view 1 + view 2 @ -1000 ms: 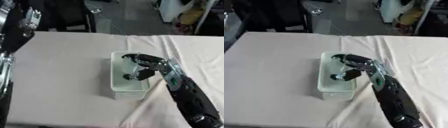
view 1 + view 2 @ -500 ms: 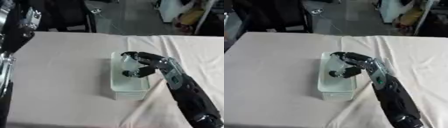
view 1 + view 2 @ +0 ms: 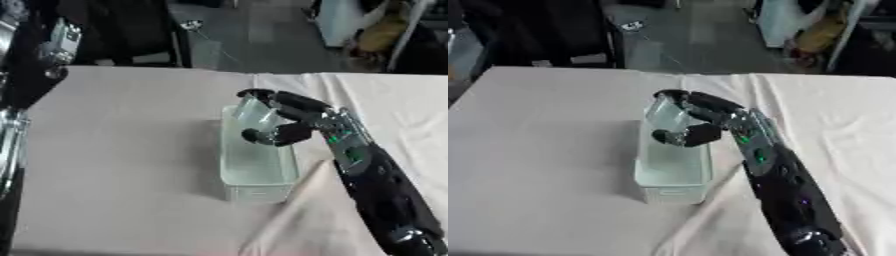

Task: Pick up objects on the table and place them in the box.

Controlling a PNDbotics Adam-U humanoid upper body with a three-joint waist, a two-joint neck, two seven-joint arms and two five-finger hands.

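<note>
In the left eye view, a bench [image 3: 131,150] covered with a pale cloth fills most of the picture. A pale green, long box [image 3: 255,167] stands on it, a little right of the middle, with its short side toward the robot. The right hand [image 3: 293,120] comes in from the lower right on a black arm and is above the far half of the box. Its fingers [image 3: 262,96] are curled over the top of a clear, glass-like object [image 3: 252,111], and the thumb [image 3: 267,135] closes in below it, so the hand is clamped on this object. The object is tilted and is held up above the far end of the box. The near half of the box shows nothing inside. At the left edge, parts of the robot's left arm show, and its hand is seen raised at the top left corner.

In the right eye view, the same right hand [image 3: 710,117] is over the box [image 3: 672,172], fingers and thumb curved around the clear object [image 3: 667,111]. The cloth makes a fold [image 3: 710,200] just beside the box on its right side, under the arm.
</note>
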